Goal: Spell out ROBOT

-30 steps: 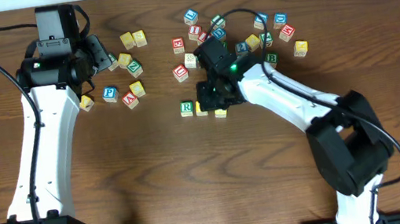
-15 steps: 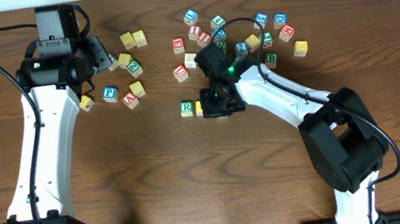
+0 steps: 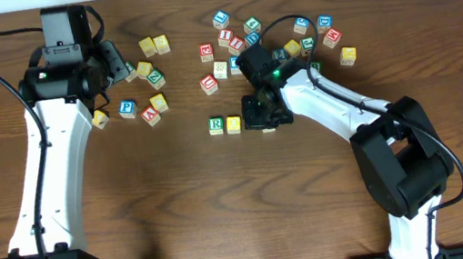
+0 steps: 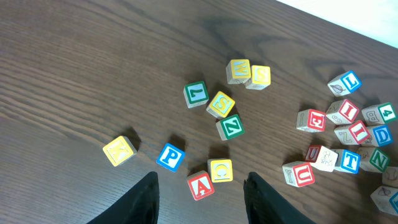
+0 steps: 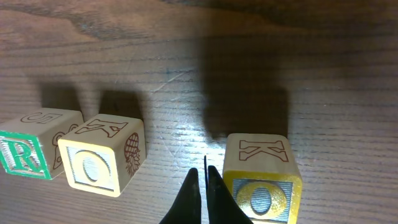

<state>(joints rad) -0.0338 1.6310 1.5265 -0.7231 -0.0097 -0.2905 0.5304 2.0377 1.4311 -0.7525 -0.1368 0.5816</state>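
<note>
A green R block (image 3: 216, 124) and a pale yellow O block (image 3: 234, 124) sit side by side at mid table. They also show in the right wrist view, R (image 5: 22, 152) and O (image 5: 99, 163). A second, brighter yellow O block (image 5: 261, 183) stands apart to their right. My right gripper (image 5: 204, 186) is shut and empty, down in the gap between the two O blocks; it also shows overhead (image 3: 259, 116). My left gripper (image 4: 202, 202) is open and empty, above the left cluster of blocks near a red A block (image 4: 200, 185). A blue T block (image 4: 349, 160) lies in the far pile.
A loose pile of letter blocks (image 3: 278, 40) lies at the back middle and right. A smaller cluster with a blue P block (image 3: 126, 108) and yellow blocks lies at the back left under the left arm (image 3: 66, 71).
My right gripper has shifted right, off the O block beside the R block, which is now uncovered. The left arm has not moved.
</note>
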